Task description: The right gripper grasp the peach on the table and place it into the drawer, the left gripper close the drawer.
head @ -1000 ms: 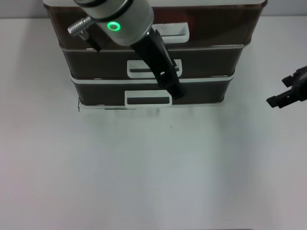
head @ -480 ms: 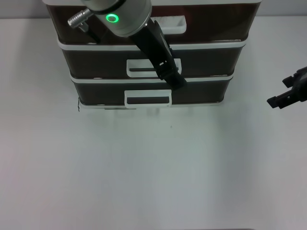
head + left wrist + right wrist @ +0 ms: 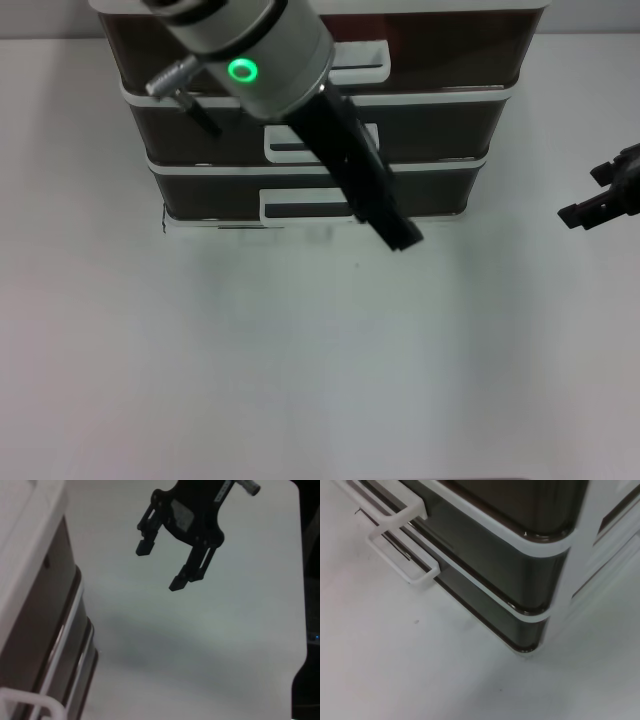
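Dark-brown translucent plastic fills the top centre of the head view, where a cabinet [image 3: 505, 60] of stacked drawers is seen standing on the white table [image 3: 300, 380]. All the drawers are seen pushed in, their white loop handles lying one above another near the middle of the cabinet front; the lowest drawer [image 3: 440, 192] is shown flush with the one above it, and its handle [image 3: 300, 208] is partly covered by the left arm. The left arm, marked by a green ring light [image 3: 241, 70], is seen reaching from the upper left of the frame down toward the centre, and the left gripper [image 3: 405, 240] is found at its black tip, over the table just in front of the cabinet's lower right part. Whether its fingers are apart cannot be told, since they are seen only as one dark tip and are not shown in the left wrist view. The right gripper [image 3: 592, 198] is seen at the right edge of the head view, well apart from the cabinet; in the left wrist view the right gripper [image 3: 160, 564] is shown in the upper middle of the frame with its two fingers spread and nothing between them. The peach is not seen in any view.
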Available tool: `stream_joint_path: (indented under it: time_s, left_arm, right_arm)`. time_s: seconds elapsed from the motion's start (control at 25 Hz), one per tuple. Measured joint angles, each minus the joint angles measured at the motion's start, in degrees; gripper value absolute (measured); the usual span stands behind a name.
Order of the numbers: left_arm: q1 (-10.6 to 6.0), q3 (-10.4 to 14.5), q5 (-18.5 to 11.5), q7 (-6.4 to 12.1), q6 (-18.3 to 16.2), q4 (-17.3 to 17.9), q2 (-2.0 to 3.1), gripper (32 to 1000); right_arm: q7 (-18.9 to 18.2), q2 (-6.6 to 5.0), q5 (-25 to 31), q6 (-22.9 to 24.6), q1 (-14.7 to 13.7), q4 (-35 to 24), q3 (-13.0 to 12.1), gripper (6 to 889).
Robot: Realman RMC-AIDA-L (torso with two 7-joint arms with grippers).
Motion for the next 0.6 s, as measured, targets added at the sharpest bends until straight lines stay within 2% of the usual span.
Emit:
stream_joint_path:
  time_s: [0.28, 0.4, 0.6]
  left_arm:
    - [5.24, 4.15, -0.30, -4.11, -2.00, 7.81, 0.12, 750]
    - [5.81, 4.94, -0.25, -4.71, -2.26, 9.29, 0.18, 750]
    - [5.90, 5.00, 0.99, -4.79, -2.31, 9.47, 0.22, 750]
  right_arm:
    - [0.00, 0.06, 0.16, 0.00, -0.07, 0.01, -0.12, 802]
    - [0.00, 0.08, 0.20, 0.00, -0.07, 0.01, -0.12, 802]
    - [0.00, 0.15, 0.22, 0.00, 0.20, 0.01, -0.15, 802]
